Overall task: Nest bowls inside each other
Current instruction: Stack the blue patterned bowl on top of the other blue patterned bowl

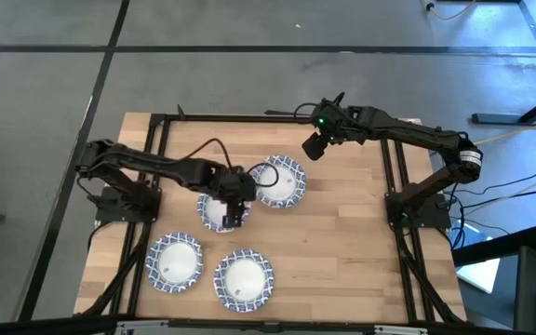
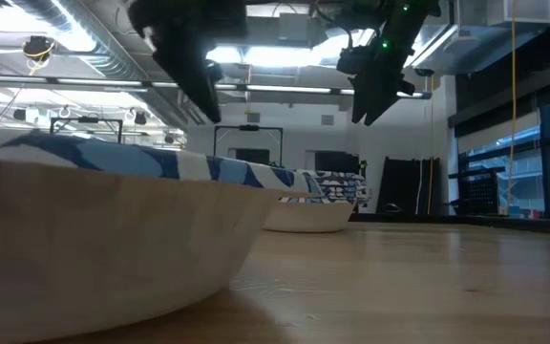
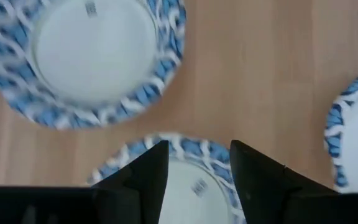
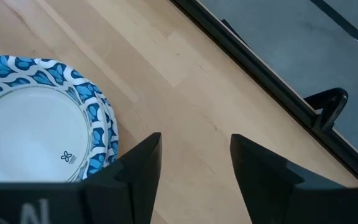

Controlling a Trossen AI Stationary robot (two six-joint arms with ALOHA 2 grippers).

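My left tool (image 1: pixel 234 216) hangs released over a bowl (image 1: pixel 214 210) on the counter (image 1: pixel 342 233). My right tool (image 1: pixel 314 145) waits released beside another bowl (image 1: pixel 282 180).

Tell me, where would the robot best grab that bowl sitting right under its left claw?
Probably on the rim, from straight above. The bowl sits flat, shallow and open side up, so only its thin blue-patterned edge fits between two fingers. The left gripper hangs open over that edge, both fingers still well above it. The right gripper waits apart.
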